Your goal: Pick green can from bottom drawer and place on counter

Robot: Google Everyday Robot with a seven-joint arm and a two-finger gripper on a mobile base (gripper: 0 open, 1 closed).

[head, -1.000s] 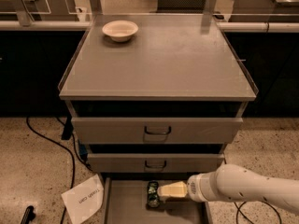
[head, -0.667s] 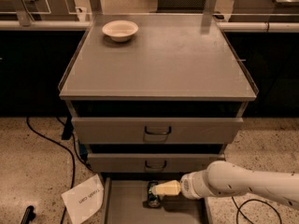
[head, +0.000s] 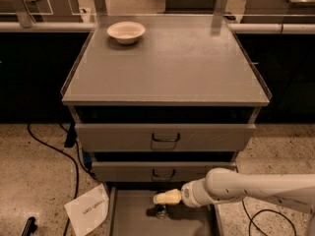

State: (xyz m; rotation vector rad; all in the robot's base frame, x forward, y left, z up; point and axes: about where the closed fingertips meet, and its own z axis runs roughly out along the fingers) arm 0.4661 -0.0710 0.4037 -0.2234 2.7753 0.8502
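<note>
The bottom drawer (head: 128,220) is pulled open under the two handled drawers. The green can (head: 160,211) stands in it, mostly hidden; only its dark lower part and silvery end show. My gripper (head: 166,198) reaches in from the right on a white arm, and its cream fingers sit right over the top of the can. The grey counter (head: 172,63) spreads above.
A cream bowl (head: 126,32) sits at the counter's far left corner. A white paper sheet (head: 88,211) lies on the floor left of the drawer. Black cables (head: 54,151) run on the floor at left and right. Posts stand behind the counter.
My arm and gripper have moved left and down along the open drawer. The can has stayed in place, and less of it shows.
</note>
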